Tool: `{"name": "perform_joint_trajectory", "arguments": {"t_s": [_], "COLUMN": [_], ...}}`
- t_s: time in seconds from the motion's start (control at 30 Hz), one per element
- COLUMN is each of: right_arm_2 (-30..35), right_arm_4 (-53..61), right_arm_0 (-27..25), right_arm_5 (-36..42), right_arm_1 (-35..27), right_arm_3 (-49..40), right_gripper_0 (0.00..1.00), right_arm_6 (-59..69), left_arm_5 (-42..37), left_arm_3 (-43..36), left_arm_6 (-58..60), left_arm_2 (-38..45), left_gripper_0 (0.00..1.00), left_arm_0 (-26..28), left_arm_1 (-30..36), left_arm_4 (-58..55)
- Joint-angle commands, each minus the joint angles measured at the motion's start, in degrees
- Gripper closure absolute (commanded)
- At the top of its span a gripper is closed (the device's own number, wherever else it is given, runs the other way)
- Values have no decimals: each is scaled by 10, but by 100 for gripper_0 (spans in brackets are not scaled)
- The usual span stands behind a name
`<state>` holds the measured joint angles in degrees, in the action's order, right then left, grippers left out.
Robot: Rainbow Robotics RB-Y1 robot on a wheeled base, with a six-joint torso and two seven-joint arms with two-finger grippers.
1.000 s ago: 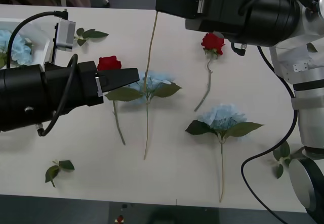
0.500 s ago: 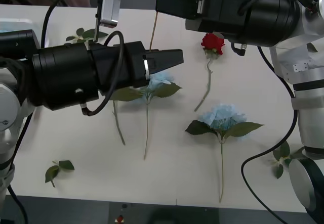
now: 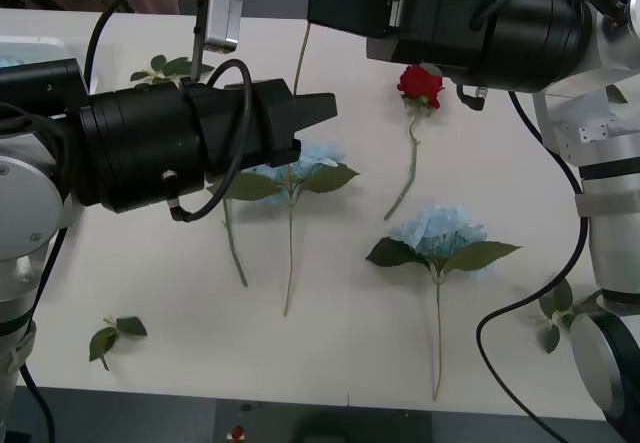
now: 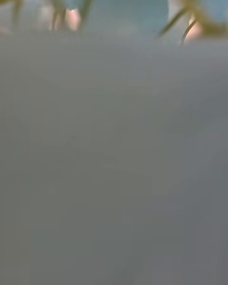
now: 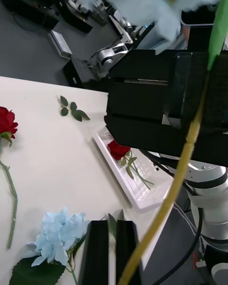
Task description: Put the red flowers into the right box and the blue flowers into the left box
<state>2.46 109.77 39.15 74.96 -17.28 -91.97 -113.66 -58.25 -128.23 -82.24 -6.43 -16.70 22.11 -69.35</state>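
Left gripper (image 3: pixel 322 109) is hovering pressed together, the stem (image 5: pixel 178 190) hanging from the right gripper (image 3: pixel 318 10) held between its fingers, apparently for handover. Blue flower (image 3: pixel 300 168) lying just below; right box (image 5: pixel 135 183) waiting beyond, one red rose (image 5: pixel 118 149) inside.

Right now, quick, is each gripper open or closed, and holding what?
Left gripper: closed on the stem of the blue flower in the right gripper.
Right gripper: closed on a blue flower, held by its stem.

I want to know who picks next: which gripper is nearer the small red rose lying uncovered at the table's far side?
Right. The right gripper hangs beside the red rose; the left gripper sits farther off, above a pale-blue hydrangea.
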Motion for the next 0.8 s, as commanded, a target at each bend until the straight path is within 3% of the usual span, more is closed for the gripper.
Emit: {"name": "perform_joint_trajectory", "arguments": {"t_s": [0.03, 0.2, 0.27, 0.3, 0.33, 0.37, 0.6, 0.8], "right_arm_2": [11, 11, 11, 11, 11, 11, 11, 11], "right_arm_4": [1, 1, 1, 1, 1, 1, 1, 1], "right_arm_0": [12, 12, 12, 12, 12, 12, 12, 12], "right_arm_5": [-1, -1, -1, -1, -1, -1, -1, -1], "right_arm_1": [-1, -1, -1, -1, -1, -1, -1, -1], "right_arm_3": [-7, -7, -7, -7, -7, -7, -7, -7], "right_gripper_0": [100, 100, 68, 33, 5, 0, 0, 0], "right_arm_6": [-17, -17, -17, -17, -17, -17, -17, -17], "left_arm_5": [5, 5, 5, 5, 5, 5, 5, 5], "left_arm_3": [-5, -5, -5, -5, -5, -5, -5, -5], "left_arm_6": [4, 4, 3, 3, 3, 3, 4, 5], "left_arm_2": [5, 7, 7, 8, 8, 9, 17, 55], "left_gripper_0": [100, 100, 100, 100, 100, 100, 100, 100], "left_arm_0": [-10, -10, -11, -10, -10, -10, -10, -2], "left_arm_1": [7, 9, 9, 10, 12, 13, 33, 90], "left_arm_4": [1, 2, 4, 6, 9, 9, 8, -16]}}
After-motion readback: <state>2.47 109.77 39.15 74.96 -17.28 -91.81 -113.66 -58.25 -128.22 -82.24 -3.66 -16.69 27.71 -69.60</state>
